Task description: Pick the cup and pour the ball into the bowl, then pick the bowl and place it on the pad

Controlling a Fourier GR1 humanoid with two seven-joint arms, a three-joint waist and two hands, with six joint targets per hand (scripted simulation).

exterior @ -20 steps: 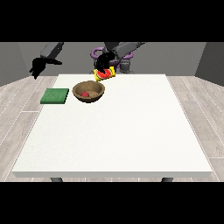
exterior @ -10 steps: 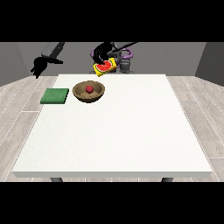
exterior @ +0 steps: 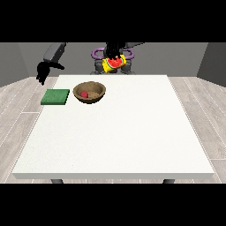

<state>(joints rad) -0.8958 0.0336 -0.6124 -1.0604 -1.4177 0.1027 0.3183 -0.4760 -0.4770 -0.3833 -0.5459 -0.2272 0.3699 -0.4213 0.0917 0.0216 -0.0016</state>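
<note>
Yellow cup with a red watermelon slice on its side, tilted and held up above the far edge of the desk, in front of the robot's torso. Clamped in the hand at the view's right, which wraps dark over the cup's top. No ball visible in the cup's mouth, though too small to be sure.

Red ball lying inside the brown bowl, toward its left side. Bowl upright on the desk, near the far left corner. Pour judged done on that evidence.

Green pad flat on the desk just beside the bowl, to the view's left, apart from it by a narrow strip of white. Nothing on the pad yet.

Hand at the view's left hanging above and beyond the pad, off the desk's far left corner, holding nothing; whether fingers straight or curled, cannot tell.

First half of the task looks complete. Left to do: cup set aside or kept clear, bowl grasped, lifted with the ball inside and set on the pad. Short move, since the bowl sits right next to it.
</note>
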